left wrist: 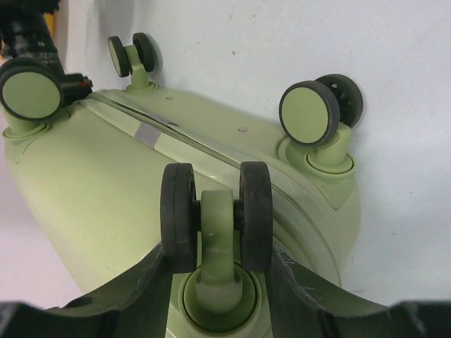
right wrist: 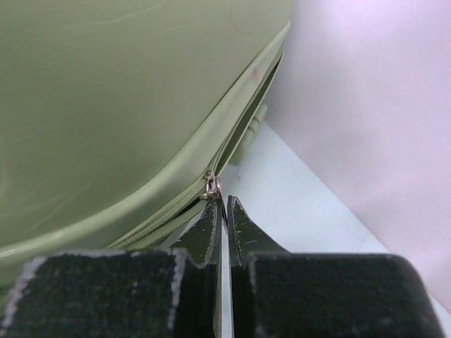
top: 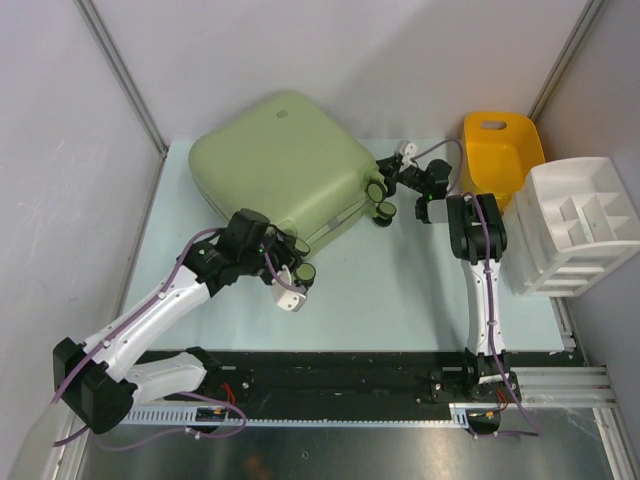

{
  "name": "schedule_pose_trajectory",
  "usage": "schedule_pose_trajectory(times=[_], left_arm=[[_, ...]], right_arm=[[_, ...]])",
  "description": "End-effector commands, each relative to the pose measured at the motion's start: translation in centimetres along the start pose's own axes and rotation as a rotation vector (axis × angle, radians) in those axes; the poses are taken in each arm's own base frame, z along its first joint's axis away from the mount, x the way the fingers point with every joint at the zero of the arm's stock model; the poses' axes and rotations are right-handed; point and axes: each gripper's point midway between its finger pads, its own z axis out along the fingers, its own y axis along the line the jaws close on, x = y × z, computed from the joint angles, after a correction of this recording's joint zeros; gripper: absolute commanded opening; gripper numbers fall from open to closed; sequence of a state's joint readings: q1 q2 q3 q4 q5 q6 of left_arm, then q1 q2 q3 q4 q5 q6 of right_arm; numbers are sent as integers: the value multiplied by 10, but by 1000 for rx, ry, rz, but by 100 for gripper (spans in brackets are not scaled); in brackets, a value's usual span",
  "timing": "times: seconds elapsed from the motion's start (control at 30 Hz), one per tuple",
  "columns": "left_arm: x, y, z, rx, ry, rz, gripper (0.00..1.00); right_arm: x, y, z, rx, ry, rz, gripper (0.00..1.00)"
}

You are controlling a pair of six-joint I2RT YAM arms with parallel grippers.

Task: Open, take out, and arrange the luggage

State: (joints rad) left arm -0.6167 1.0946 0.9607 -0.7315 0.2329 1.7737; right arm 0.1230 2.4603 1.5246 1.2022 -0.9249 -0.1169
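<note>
**A:** Where's the luggage (top: 280, 160)?

**B:** Directly ahead of both grippers, lid down. The right gripper (right wrist: 224, 211) has its jaws pressed together on the zipper pull (right wrist: 211, 185), right at its fingertips. The left gripper (left wrist: 217, 257) is clamped over a twin caster (left wrist: 217, 211), with one finger against each tyre.

**A:** So the step in hand is unzipping?

**B:** That's my reading. The opening looks well under way. The two shells gape apart along the seam (right wrist: 246, 105) running away from the right fingertips.

**A:** How would you do it well?

**B:** Drag the pull along the line of the track, not outward from the shell. Turn the wrist with the rounded corner, or the thin tab could slip out of the pinch. The left grip should brace the case so it doesn't slide after the pull.

**A:** And the containers?

**B:** A yellow tub (top: 520, 150) sits just behind the right gripper, and a white divided tray (top: 580, 225) sits well off to that arm's right. I see nothing in either. What the luggage holds is hidden — the shell covers it.
</note>
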Motion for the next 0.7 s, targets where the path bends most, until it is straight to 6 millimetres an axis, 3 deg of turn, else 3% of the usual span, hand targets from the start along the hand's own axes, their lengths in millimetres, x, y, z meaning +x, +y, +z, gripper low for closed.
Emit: schedule_pose_trajectory(times=[0.0, 0.03, 0.07, 0.17, 0.27, 0.33, 0.37, 0.43, 0.47, 0.5, 0.53, 0.6, 0.67], left_arm=[[-20, -126, -11, 464, -77, -74, 0], [-20, -126, -10, 468, -80, -74, 0], [-21, -124, -9, 465, -85, -75, 0], [-21, -117, -8, 454, -92, -93, 0], [-20, -110, -10, 433, -84, -102, 0], [-19, -102, -12, 412, -76, -127, 18], [-17, -90, -15, 383, -62, -165, 32], [-16, -75, -19, 343, -56, -206, 45], [-16, -62, -24, 306, -51, -236, 85], [-16, -55, -26, 282, -53, -248, 97], [-17, -48, -28, 259, -56, -264, 100], [-19, -28, -37, 194, -60, -310, 100], [-21, -9, -46, 128, -72, -358, 100]], right_arm=[[-79, -92, 9, 283, -205, -184, 0], [-85, -90, 21, 265, -227, -188, 0], [-73, -87, 25, 262, -219, -168, 0], [-64, -68, 46, 209, -229, -129, 0], [-54, -45, 48, 167, -199, -71, 3], [-54, -35, 41, 157, -172, -44, 22], [-55, -35, 34, 162, -155, -32, 32], [-57, -28, 18, 161, -90, 51, 55], [-57, -28, 12, 172, -63, 73, 59], [-70, -30, 1, 189, -42, 86, 64], [-56, -28, -5, 193, 34, 162, 66], [-53, -34, -16, 239, 119, 239, 72], [-48, -25, -24, 244, 219, 343, 73]])
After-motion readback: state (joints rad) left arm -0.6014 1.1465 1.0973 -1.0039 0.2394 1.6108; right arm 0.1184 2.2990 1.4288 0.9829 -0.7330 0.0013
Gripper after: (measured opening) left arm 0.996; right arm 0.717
